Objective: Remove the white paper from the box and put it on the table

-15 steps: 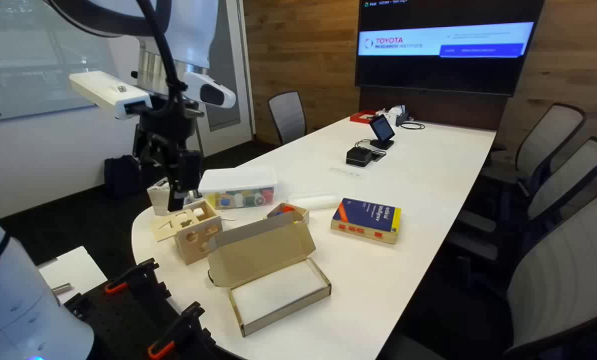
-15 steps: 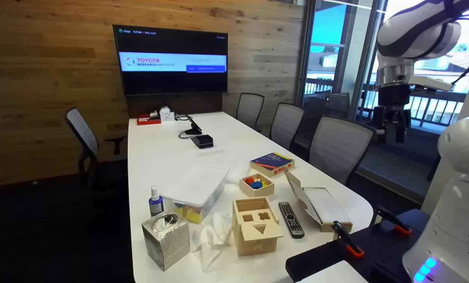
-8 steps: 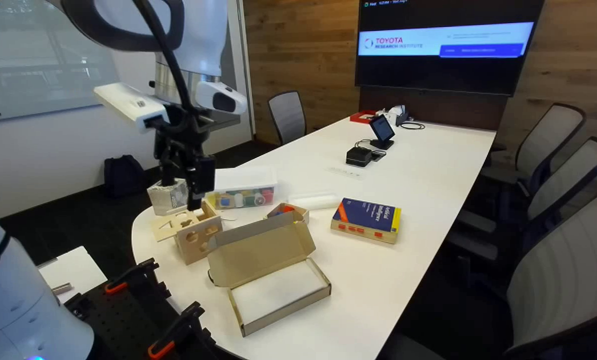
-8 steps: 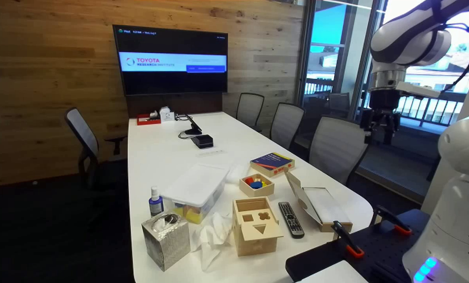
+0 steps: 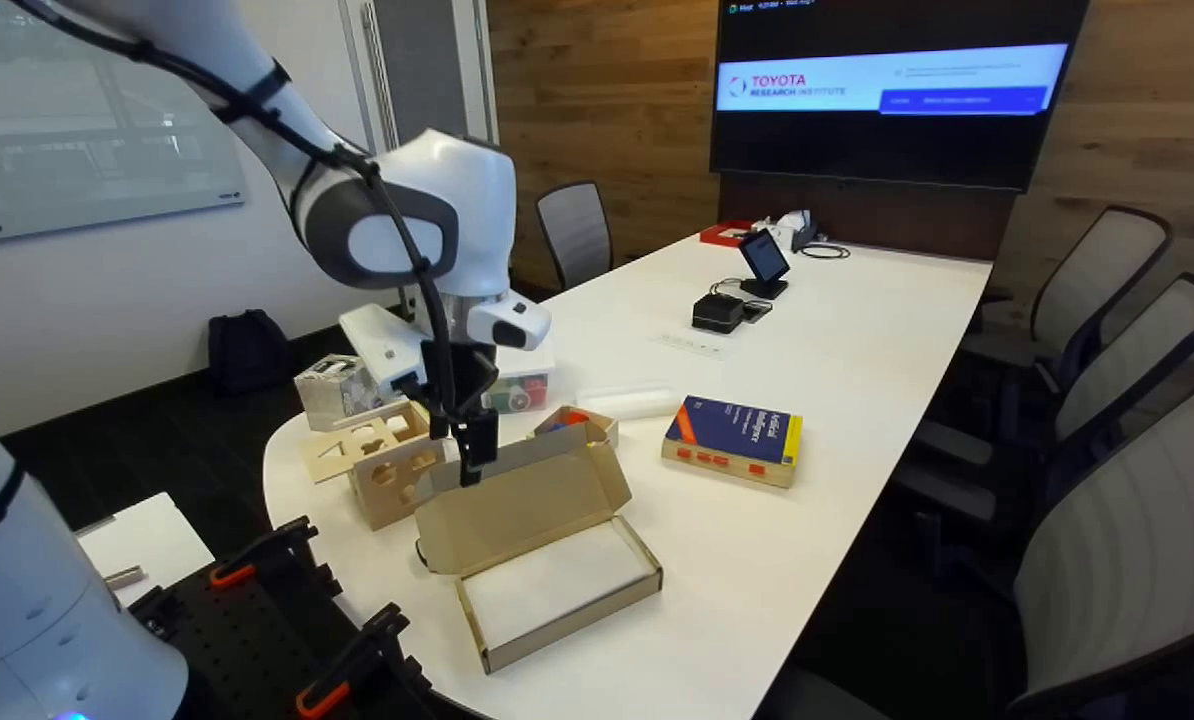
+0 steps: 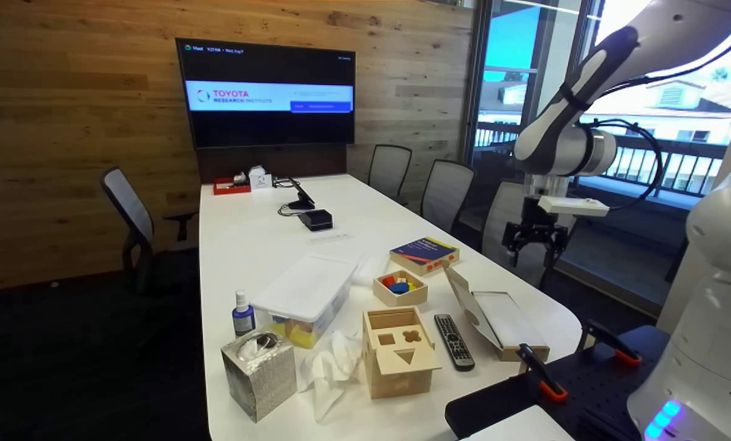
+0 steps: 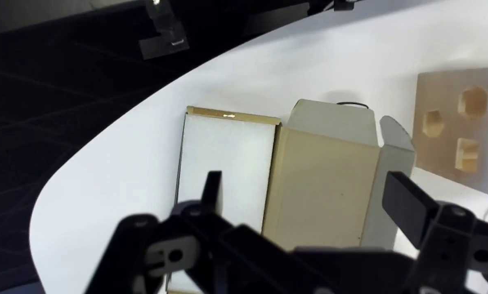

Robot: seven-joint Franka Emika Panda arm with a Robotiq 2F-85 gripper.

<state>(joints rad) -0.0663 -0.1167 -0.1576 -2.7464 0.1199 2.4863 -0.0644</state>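
The white paper (image 5: 557, 585) lies flat in the shallow brown cardboard box (image 5: 572, 632), whose flap lid (image 5: 527, 505) stands open. Both also show in an exterior view, the paper (image 6: 506, 318) pale inside the box (image 6: 528, 353). The box rests on the white table (image 5: 717, 570) near its rounded end. My gripper (image 5: 457, 455) is open and empty, in the air above the box; it also shows in an exterior view (image 6: 530, 257). In the wrist view the gripper (image 7: 309, 192) has one finger over the paper (image 7: 231, 159) and one over the lid's far edge.
A wooden shape box (image 5: 397, 480) and a remote (image 6: 454, 343) stand close beside the lid. A small wooden tray of blocks (image 6: 400, 288) and the blue-and-yellow book (image 5: 732, 440) lie farther along. Clamps (image 5: 357, 650) stick up at the robot's mount, near the box.
My arm has reached forward and down, carrying the open gripper from higher up and farther back to above the cardboard box. The paper and box have not moved.
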